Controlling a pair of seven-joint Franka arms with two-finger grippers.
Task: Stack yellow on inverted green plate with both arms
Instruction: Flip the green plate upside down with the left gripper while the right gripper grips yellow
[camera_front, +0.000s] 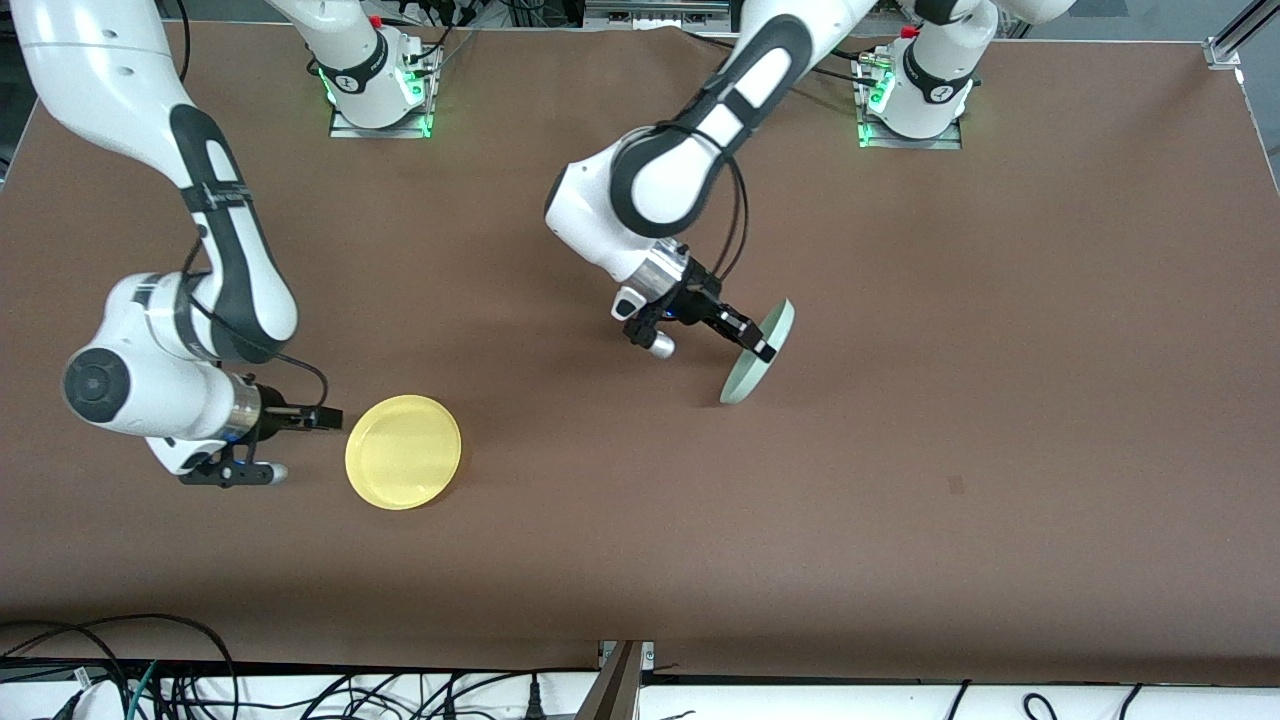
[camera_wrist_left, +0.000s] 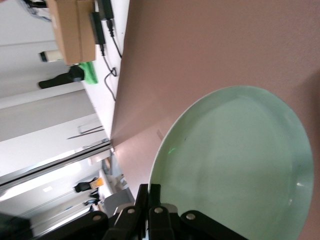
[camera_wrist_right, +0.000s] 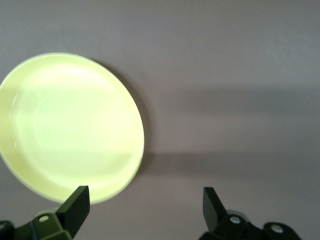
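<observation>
**Green plate gripped on edge, yellow flat on surface**

Brown surface (camera_front: 900, 450) carrying both plates. Left arm (camera_front: 690, 170) reaching from its base toward mid-surface; right arm (camera_front: 200, 300) bent low at its own end. Yellow plate (camera_front: 403, 452) lying flat, rim up, toward the right arm's end, nearer the front camera than the green plate (camera_front: 758, 352). Green plate tipped nearly upright, lower edge touching the surface, upper rim pinched. Left gripper (camera_front: 762, 350) jaws clamped on that rim. Right gripper (camera_front: 335, 418) just beside the yellow plate, apart from it, jaws spread wide, holding nothing.
</observation>
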